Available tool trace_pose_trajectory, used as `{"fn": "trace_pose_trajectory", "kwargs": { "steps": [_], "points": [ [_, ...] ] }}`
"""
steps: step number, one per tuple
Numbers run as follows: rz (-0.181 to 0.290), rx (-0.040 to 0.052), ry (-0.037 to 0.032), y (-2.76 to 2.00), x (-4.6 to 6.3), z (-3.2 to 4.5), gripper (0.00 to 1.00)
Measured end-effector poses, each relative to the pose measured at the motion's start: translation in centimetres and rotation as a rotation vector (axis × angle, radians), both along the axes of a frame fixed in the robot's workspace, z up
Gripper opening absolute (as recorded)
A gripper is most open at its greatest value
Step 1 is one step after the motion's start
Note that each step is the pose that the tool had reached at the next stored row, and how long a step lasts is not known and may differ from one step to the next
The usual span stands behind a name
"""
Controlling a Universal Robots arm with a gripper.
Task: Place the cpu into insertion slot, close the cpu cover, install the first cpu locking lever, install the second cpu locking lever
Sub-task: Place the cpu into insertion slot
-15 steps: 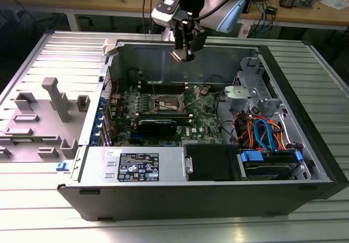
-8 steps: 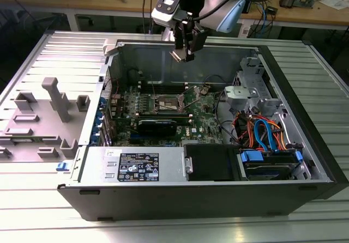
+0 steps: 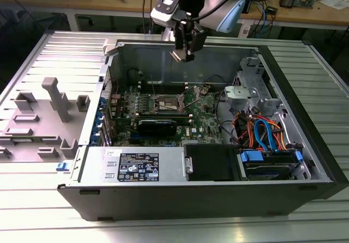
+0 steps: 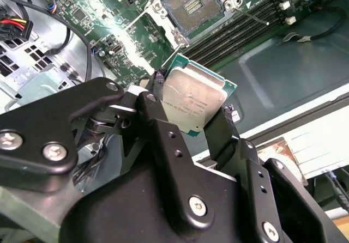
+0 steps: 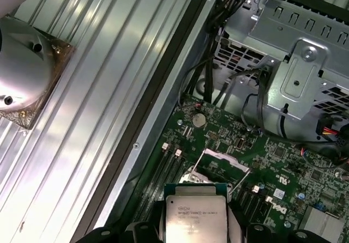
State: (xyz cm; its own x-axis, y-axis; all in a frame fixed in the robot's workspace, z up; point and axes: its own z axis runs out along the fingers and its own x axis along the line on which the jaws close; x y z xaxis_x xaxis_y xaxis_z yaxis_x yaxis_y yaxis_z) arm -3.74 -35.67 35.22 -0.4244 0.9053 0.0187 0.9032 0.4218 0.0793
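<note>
My gripper [image 3: 184,52] hangs above the open computer case, shut on the cpu [image 3: 178,55]. In both wrist views the cpu [image 4: 193,101] [image 5: 195,216] is a silver-topped square chip with a green edge, pinched on two opposite sides by the black fingers [image 4: 158,117]. Below it on the green board lies the insertion slot [image 4: 192,6] [image 3: 166,104], open and bare, a good way beneath the chip. The cpu cover [image 5: 221,164] stands raised at the socket's edge. Thin wire locking levers [image 4: 253,17] are swung out beside the socket.
Long black memory slots [image 4: 234,36] flank the socket. A power supply [image 3: 136,166] sits at the case's front, and a drive cage with coloured cables [image 3: 262,134] on the exterior view's right. A grey fixture with blocks [image 3: 49,112] lies outside the case, on the exterior view's left.
</note>
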Motion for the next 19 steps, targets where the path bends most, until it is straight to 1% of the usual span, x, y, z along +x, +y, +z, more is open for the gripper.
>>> {"fn": "trace_pose_trajectory", "kwargs": {
  "steps": [3, 4, 6, 13, 14, 17, 19],
  "points": [
    [-0.032, 0.0, 0.0004, 0.0, 0.0, -0.06, 0.54],
    [-0.05, -0.0001, 0.0006, 0.0, 0.0, -0.1, 0.54],
    [-0.066, -0.0001, 0.001, 0.0, 0.0, -0.12, 0.54],
    [-0.072, 0.0001, 0.0011, -0.01, 0.0, -0.19, 0.54],
    [-0.074, 0.0002, 0.0011, -0.03, -0.01, -0.25, 0.54],
    [-0.1, -0.0001, 0.002, -0.09, 0.0, -0.64, 0.54],
    [-0.128, 0.0001, 0.0022, -0.1, 0.0, -0.97, 0.54]
  ]
}}
